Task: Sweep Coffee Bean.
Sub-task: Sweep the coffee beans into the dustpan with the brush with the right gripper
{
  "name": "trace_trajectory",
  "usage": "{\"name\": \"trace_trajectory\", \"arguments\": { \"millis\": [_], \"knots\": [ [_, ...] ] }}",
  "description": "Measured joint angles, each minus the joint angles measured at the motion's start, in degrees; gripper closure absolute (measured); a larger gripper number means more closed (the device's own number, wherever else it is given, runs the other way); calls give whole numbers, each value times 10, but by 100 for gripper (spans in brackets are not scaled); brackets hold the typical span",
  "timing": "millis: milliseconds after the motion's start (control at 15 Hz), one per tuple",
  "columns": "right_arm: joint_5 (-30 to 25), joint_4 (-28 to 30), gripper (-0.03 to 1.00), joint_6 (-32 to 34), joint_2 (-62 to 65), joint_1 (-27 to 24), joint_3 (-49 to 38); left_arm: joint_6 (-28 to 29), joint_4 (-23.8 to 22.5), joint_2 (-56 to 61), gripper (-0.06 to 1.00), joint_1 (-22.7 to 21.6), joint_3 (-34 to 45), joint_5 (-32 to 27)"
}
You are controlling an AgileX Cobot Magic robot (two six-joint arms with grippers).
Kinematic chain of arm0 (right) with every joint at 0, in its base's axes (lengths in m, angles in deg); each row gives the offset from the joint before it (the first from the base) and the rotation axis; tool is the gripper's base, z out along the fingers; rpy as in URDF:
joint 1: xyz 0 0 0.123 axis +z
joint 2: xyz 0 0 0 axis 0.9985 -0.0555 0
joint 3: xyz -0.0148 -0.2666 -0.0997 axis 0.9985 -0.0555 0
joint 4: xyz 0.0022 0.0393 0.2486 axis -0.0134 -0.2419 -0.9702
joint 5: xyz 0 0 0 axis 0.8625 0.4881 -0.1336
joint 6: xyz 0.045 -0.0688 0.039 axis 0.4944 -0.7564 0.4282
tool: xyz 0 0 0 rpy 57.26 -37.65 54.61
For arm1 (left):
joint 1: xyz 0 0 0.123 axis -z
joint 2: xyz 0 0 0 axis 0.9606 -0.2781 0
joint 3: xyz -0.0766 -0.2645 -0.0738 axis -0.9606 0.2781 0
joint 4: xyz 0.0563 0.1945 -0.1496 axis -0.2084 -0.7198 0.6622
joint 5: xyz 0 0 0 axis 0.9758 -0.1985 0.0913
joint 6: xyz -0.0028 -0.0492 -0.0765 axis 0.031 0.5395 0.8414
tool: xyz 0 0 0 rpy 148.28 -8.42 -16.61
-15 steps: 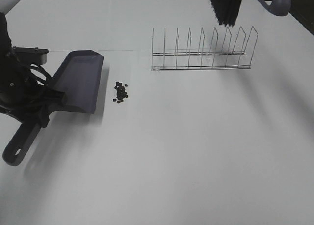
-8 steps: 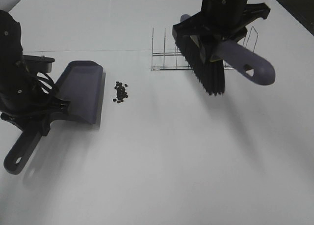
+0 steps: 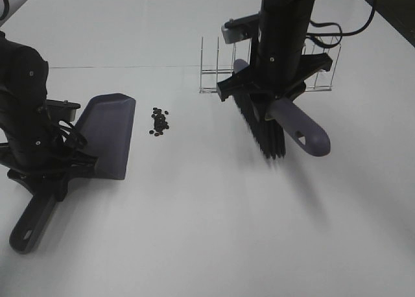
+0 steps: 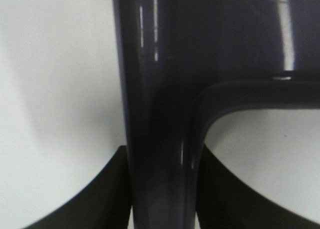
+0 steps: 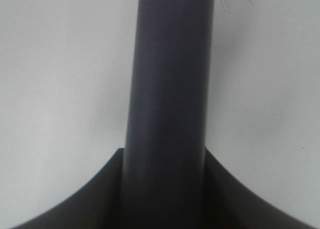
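A small cluster of dark coffee beans (image 3: 159, 121) lies on the white table, just right of the purple-grey dustpan (image 3: 109, 133). My left gripper (image 3: 53, 174) is shut on the dustpan's handle (image 4: 160, 139), and the pan's open edge faces the beans. My right gripper (image 3: 272, 106) is shut on the brush handle (image 5: 170, 99). The brush (image 3: 262, 130) hangs in the air right of the beans, its black bristles pointing down toward the table in front of the wire rack.
A wire dish rack (image 3: 220, 73) stands behind the brush at the back of the table, partly hidden by my right arm. The table's dark far right edge (image 3: 399, 18) shows at the corner.
My right arm has brought the brush down from the top edge, over the rack, forward and lower toward the table. My left arm has drawn the dustpan slightly nearer and turned it.
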Motion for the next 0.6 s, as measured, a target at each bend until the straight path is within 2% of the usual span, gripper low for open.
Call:
{"name": "trace_trajectory", "arguments": {
  "millis": [200, 467, 600],
  "knots": [
    [6, 2, 65, 0, -43, 0, 0, 0, 0, -1, 60, 0, -1, 0],
    [9, 11, 65, 0, -64, 32, 6, 0, 1, -1, 60, 0, -1, 3],
    [-25, 9, 65, 0, -92, 59, 30, 0, 2, -1, 60, 0, -1, 5]
  ]
}}
